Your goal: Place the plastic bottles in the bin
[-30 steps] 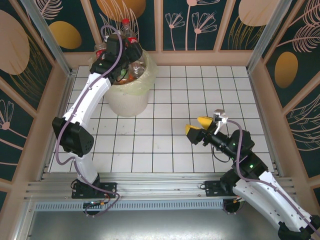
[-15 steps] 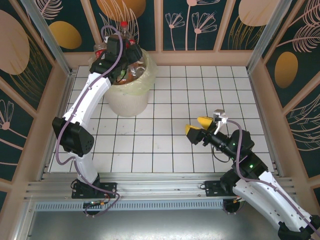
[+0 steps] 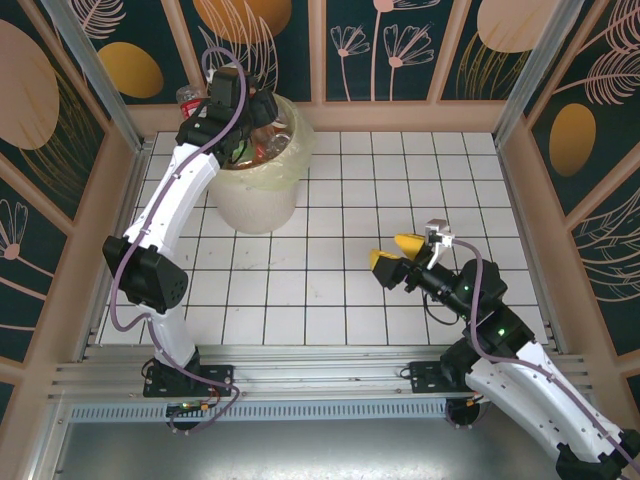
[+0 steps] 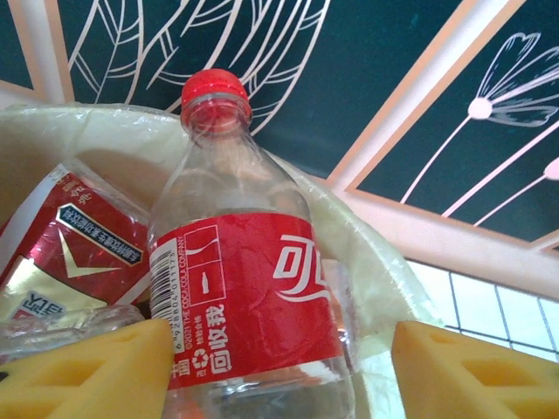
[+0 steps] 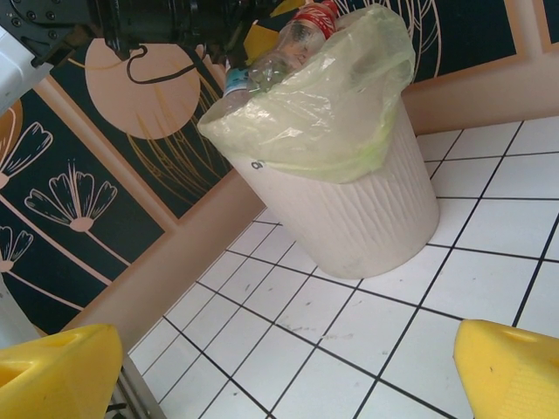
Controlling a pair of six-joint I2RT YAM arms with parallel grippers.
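Observation:
A clear bottle with a red label and red cap (image 4: 253, 288) lies on top of the pile in the bin (image 3: 256, 195), cap towards the far rim. My left gripper (image 4: 279, 367) hangs over the bin (image 4: 367, 253) and is open. Its left finger (image 4: 87, 371) rests against the bottle and the right finger (image 4: 472, 371) stands apart from it. Other bottles (image 5: 293, 39) poke above the liner bag, one with a red label (image 3: 187, 95) at the left rim. My right gripper (image 3: 397, 252) is open over bare tiles, far from the bin (image 5: 367, 209).
A crushed red-labelled bottle (image 4: 70, 236) lies next to the upper one in the bin. Patterned walls (image 3: 400, 50) close in the tiled floor (image 3: 400, 170) on three sides. The bin stands in the far left corner.
The red-labelled bottle, held high above the bin's back rim a second ago, has come down onto the pile. The left wrist has shifted slightly left. The right arm has not moved.

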